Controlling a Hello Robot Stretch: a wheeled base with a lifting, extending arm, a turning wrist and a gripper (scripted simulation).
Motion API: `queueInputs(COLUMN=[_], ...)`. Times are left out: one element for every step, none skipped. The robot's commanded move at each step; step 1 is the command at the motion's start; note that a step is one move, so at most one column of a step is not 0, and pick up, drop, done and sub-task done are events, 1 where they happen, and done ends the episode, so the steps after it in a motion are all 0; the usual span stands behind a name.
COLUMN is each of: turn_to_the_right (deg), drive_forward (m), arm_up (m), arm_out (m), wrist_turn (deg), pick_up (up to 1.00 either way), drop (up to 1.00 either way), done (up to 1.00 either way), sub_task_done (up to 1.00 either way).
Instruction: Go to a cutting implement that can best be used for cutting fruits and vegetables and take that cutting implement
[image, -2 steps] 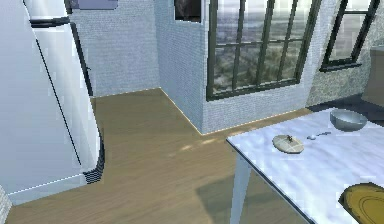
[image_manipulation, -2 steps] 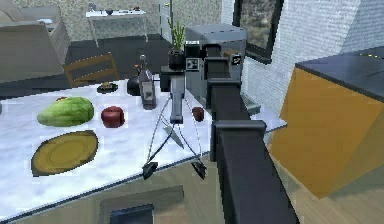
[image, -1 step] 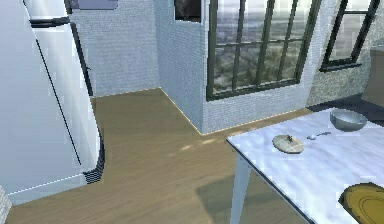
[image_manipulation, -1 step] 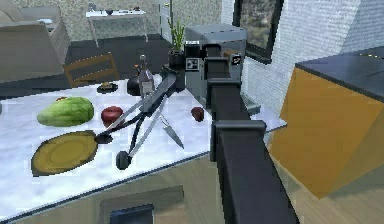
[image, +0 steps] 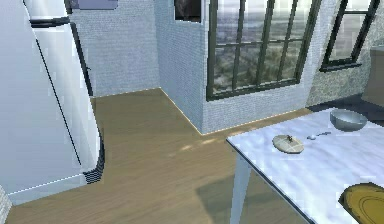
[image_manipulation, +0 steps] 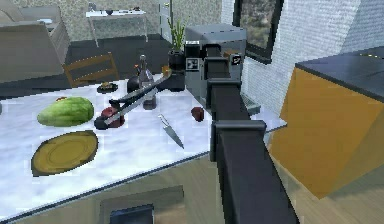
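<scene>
- Arm (image_manipulation: 240, 150): the dark square bar rises from the bottom edge of the arm side view and reaches out over the white table (image_manipulation: 130, 155).
- Gripper (image_manipulation: 122, 108): the fingers point toward the view's left and end at a small red round item (image_manipulation: 108, 116) on the tabletop. It cannot be told how the fingers stand, nor whether the gripper holds anything.
- Knife (image_manipulation: 172, 131): lies flat on the table between the gripper and the arm bar, apart from both.
- Other table items: a green rounded vegetable (image_manipulation: 65, 110); a yellow-brown plate (image_manipulation: 65, 152) nearer the table's front edge; a dark bottle (image_manipulation: 147, 82) behind the gripper; a dark red item (image_manipulation: 197, 114) just beside the arm.
- Forward view: a white refrigerator (image: 45, 90) stands at the left, a window (image: 260, 45) is ahead, and the table corner at the right carries a grey bowl (image: 348, 120) and a small dish (image: 288, 144).
</scene>
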Motion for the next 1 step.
queueInputs(turn_to_the_right=[0.0], drive_forward=[0.0], arm_up=[0.0], arm_out=[0.0], wrist_turn=[45.0], pick_up=[0.0], drop=[0.0], done=[0.0], sub_task_done=[0.0])
